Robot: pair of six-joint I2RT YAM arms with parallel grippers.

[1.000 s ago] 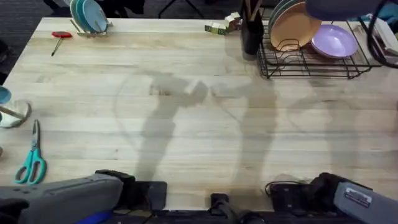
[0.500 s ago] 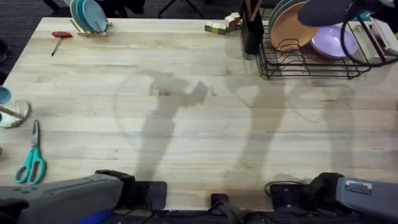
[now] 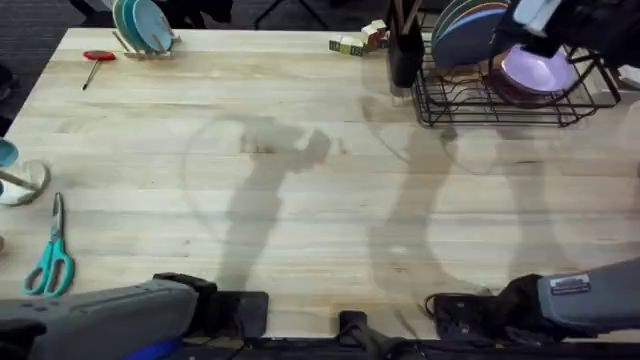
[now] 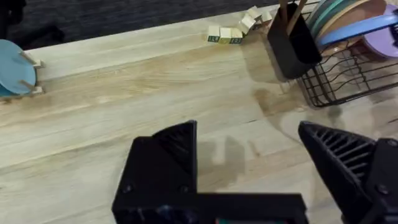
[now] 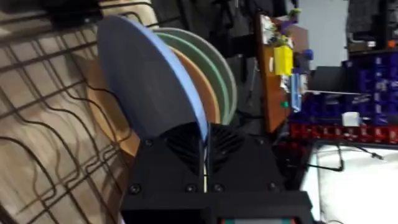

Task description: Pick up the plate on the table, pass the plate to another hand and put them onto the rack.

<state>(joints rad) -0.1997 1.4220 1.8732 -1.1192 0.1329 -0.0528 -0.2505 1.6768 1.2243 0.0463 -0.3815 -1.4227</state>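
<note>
The left gripper (image 4: 249,168) hangs spread and empty over the table (image 3: 250,200), well apart from the black wire rack (image 3: 500,105). Beyond it the rack holds an orange plate (image 5: 106,112), a green plate (image 5: 214,68) and a purple plate (image 3: 537,72). The right gripper (image 5: 204,146) pinches the rim of the plate (image 5: 146,81), plain, glossy and light blue, on edge in the rack before the orange one.

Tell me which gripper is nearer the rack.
The right. The right gripper holds the blue plate over the rack, among its plates; the left gripper is open above bare table, short of it.
</note>
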